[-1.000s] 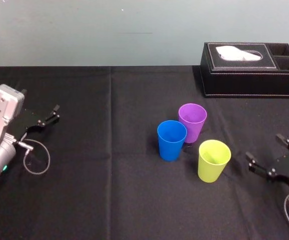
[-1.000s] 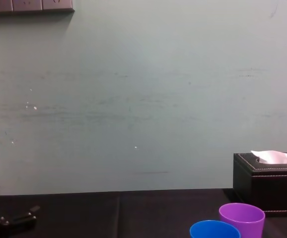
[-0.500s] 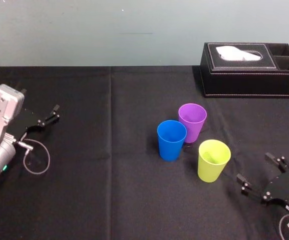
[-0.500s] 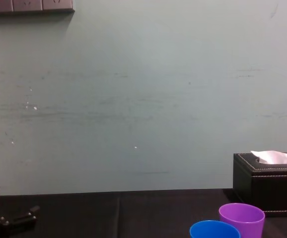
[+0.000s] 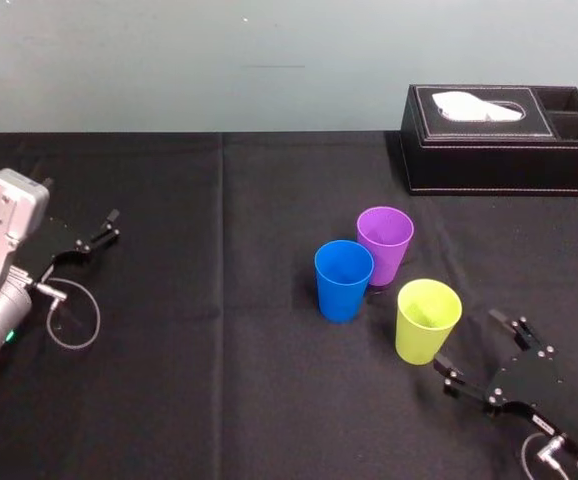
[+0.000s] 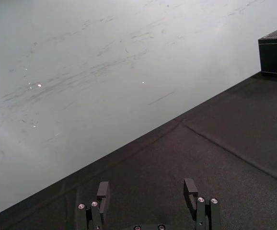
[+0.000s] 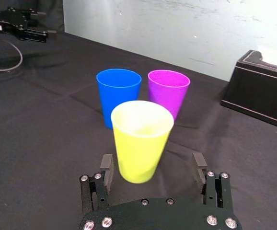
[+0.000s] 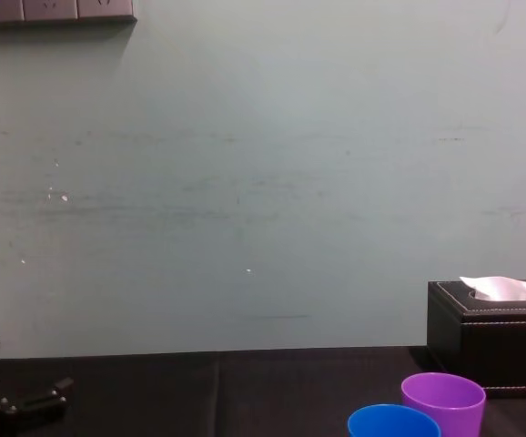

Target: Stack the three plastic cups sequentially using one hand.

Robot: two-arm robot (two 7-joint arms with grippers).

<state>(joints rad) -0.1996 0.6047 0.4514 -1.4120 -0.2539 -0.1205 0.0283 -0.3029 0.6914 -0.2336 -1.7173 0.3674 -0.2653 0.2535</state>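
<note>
Head view: nothing stacked yet, whole job left. Right gripper (image 5: 472, 342) wide open, empty, just near side of yellow-green tapered plastic cup (image 5: 427, 322). Blue plastic cup (image 5: 343, 282) and purple plastic cup (image 5: 383, 245) just beyond it, upright, side by side. Left gripper (image 5: 107, 227) well off to its left, open, parked.

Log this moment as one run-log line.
right tool open, short of yellow-green cup | left tool open, parked left | blue cup, purple cup upright, unstacked
</note>
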